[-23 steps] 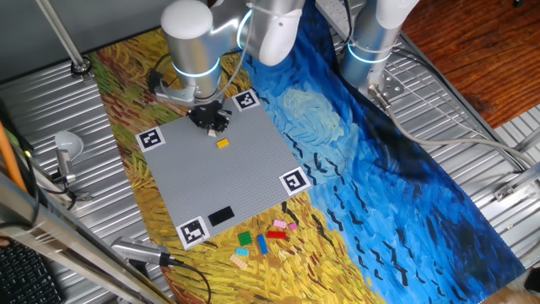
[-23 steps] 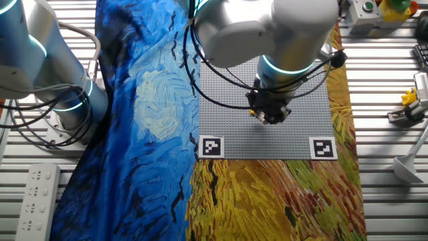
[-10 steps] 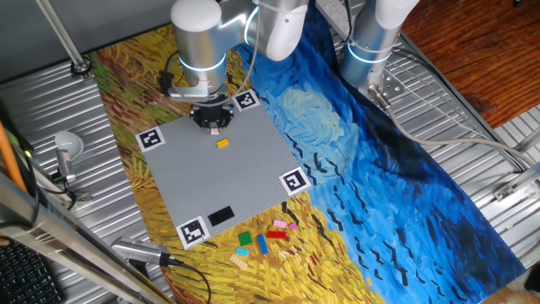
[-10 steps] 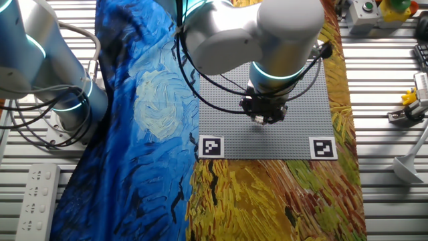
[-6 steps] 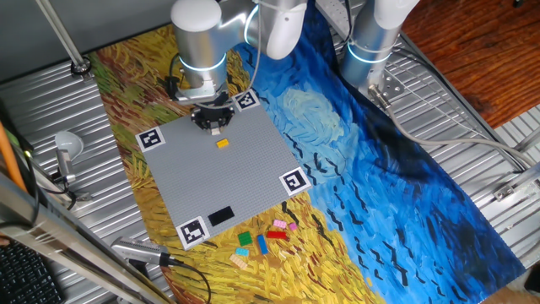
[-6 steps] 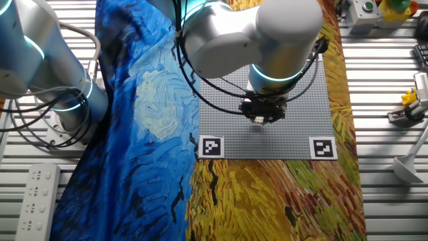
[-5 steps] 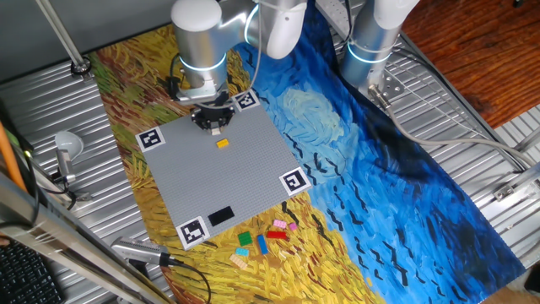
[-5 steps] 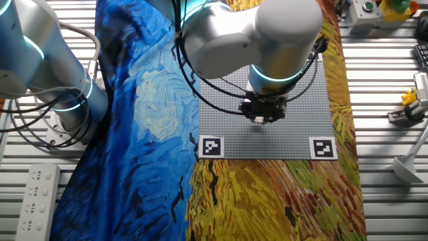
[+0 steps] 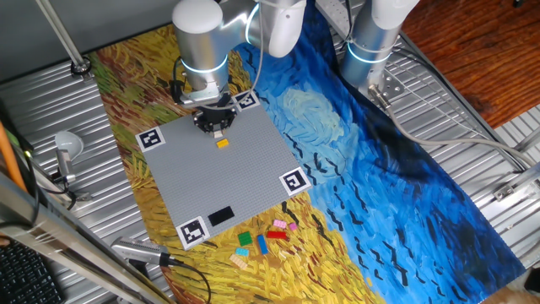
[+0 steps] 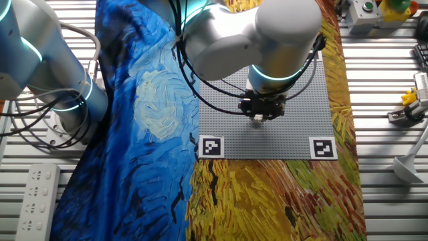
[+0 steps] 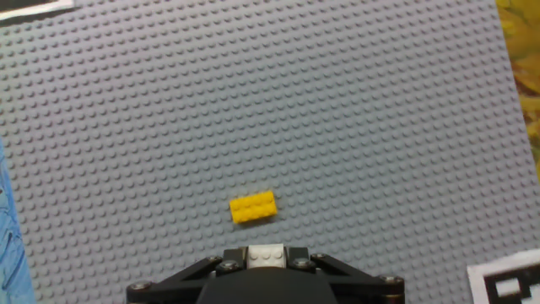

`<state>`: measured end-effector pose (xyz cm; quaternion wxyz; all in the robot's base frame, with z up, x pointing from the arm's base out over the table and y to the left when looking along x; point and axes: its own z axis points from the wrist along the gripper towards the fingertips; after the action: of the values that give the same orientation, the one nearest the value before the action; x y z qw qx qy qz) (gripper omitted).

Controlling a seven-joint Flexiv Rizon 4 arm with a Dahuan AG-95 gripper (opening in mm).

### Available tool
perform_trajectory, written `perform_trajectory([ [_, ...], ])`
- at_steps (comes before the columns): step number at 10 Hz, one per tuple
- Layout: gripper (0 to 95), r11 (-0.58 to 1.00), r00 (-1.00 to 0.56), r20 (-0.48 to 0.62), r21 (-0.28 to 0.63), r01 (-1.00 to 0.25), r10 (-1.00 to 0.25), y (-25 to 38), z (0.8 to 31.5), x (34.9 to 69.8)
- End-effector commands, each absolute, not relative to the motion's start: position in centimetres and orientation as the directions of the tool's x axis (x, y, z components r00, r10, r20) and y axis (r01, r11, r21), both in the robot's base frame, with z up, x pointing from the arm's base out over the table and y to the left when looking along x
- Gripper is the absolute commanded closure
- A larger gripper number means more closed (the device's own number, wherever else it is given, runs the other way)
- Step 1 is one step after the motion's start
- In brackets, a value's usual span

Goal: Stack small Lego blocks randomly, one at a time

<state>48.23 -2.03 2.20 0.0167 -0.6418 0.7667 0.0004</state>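
My gripper (image 9: 216,127) hangs over the far part of the grey baseplate (image 9: 245,181), shut on a small pale white-tan Lego block (image 11: 266,252) that sits between the fingertips at the bottom of the hand view. An orange-yellow block (image 11: 253,207) lies on the baseplate just ahead of the held block; it also shows in one fixed view (image 9: 223,143). In the other fixed view the gripper (image 10: 258,116) is above the plate and the yellow block is hidden behind the arm. Several loose blocks (image 9: 263,237) in red, blue, green, teal, pink and tan lie on the cloth past the plate's near edge.
A flat black rectangle (image 9: 221,216) lies on the baseplate near its front marker. Black-and-white markers (image 9: 294,180) sit at the plate's corners. A second arm's base (image 9: 371,51) stands at the back on the blue cloth. Metal slats border the cloth.
The gripper has shifted a little across the baseplate's far part, still shut on the pale block. The yellow block and loose blocks have not moved.
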Motion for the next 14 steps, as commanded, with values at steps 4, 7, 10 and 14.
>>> perform_trajectory([
  [4,95.0,0.155,-0.155,-0.024,-0.023,-0.988,-0.988,-2.08,1.67,48.12],
  [7,95.0,0.150,-0.149,-0.020,-0.025,-0.988,-0.989,-2.12,1.54,48.03],
  [10,95.0,0.142,-0.142,-0.022,-0.027,-0.989,-0.990,-2.14,1.37,47.98],
  [14,76.0,0.131,-0.130,-0.027,-0.028,-0.991,-0.991,-2.16,1.32,47.94],
])
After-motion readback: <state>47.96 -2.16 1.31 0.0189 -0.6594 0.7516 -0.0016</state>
